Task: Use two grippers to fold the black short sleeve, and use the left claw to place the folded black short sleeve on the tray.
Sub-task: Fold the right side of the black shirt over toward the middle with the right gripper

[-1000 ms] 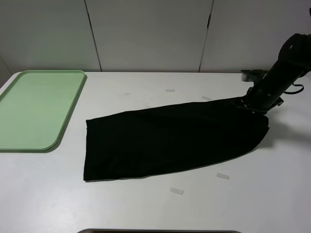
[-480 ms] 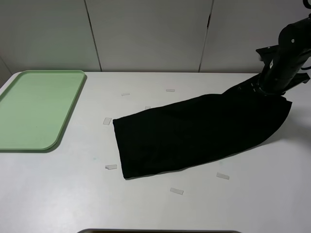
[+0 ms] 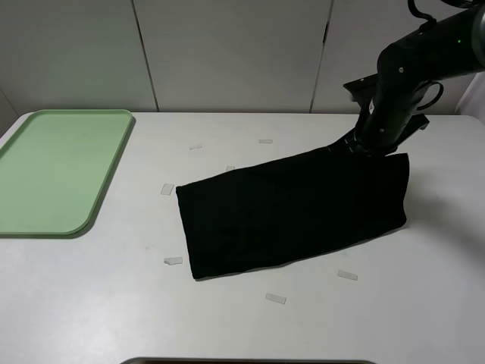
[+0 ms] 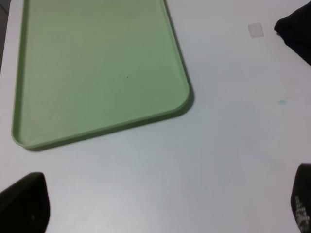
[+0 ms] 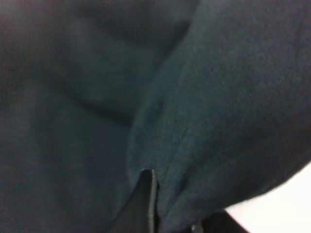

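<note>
You're looking at a room backed by pale grey wall panels (image 3: 227, 53) split by dark upright seams. In front of them, a plain white table (image 3: 91, 303) fills most of the high view.

The black short sleeve (image 3: 288, 212) lies on the table as a long folded band, slanting from the middle towards your right. Only plain black cloth faces up. Its far right end is raised off the surface, and it sits well apart from the tray (image 3: 57, 171). That pale green tray rests at the table's left edge with nothing on it.

Your right gripper (image 3: 364, 148) has its jaws clamped together on the raised end of the cloth, which fills its wrist view.

Your left gripper (image 4: 163, 206) hangs over bare table just beside the tray's rounded corner, with its jaws spread wide and nothing between them.

Small pale paper scraps (image 3: 167, 189) lie scattered around the shirt. A faint bluish speck (image 4: 282, 102) marks the tabletop near the left gripper.
</note>
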### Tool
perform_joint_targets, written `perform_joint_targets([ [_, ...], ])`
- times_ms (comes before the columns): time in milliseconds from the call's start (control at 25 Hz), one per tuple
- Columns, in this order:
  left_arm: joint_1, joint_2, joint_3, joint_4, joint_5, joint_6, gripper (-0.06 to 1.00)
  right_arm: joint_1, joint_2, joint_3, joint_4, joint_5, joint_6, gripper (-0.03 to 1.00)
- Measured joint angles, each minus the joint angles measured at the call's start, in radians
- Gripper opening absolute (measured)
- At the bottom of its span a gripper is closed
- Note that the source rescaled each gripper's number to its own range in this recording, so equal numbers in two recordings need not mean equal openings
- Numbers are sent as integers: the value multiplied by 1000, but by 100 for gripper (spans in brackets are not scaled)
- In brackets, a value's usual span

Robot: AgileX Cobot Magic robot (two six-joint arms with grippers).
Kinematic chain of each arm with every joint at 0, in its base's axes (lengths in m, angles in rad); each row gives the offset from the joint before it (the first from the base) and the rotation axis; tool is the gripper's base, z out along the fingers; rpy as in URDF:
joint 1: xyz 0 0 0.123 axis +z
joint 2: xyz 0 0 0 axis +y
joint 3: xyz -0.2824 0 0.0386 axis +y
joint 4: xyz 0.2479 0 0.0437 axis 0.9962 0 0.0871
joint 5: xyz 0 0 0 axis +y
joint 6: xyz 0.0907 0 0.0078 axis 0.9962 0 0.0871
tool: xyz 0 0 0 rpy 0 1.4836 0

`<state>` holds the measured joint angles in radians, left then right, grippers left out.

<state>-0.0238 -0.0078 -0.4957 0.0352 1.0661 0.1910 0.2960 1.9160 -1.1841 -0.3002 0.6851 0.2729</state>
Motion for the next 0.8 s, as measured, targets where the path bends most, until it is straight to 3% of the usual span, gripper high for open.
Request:
perform_joint_targets([
  [280, 0, 0, 0, 1, 0, 0, 100, 68, 43, 2, 83, -26, 9, 8],
  [360, 0, 0, 0, 6, 0, 0, 100, 71, 47, 2, 91, -32, 10, 15],
  [440, 0, 0, 0, 9, -1, 0, 100, 79, 47, 2, 120, -38, 10, 40],
  [520, 0, 0, 0, 11, -1, 0, 100, 91, 47, 2, 180, -43, 8, 73],
  [600, 0, 0, 0, 15, -2, 0, 100, 103, 47, 2, 247, -43, 6, 90],
  [680, 0, 0, 0, 15, -7, 0, 100, 114, 47, 2, 351, -43, -22, 96],
  [800, 0, 0, 0, 17, -8, 0, 100, 118, 47, 2, 488, -37, -134, 88],
])
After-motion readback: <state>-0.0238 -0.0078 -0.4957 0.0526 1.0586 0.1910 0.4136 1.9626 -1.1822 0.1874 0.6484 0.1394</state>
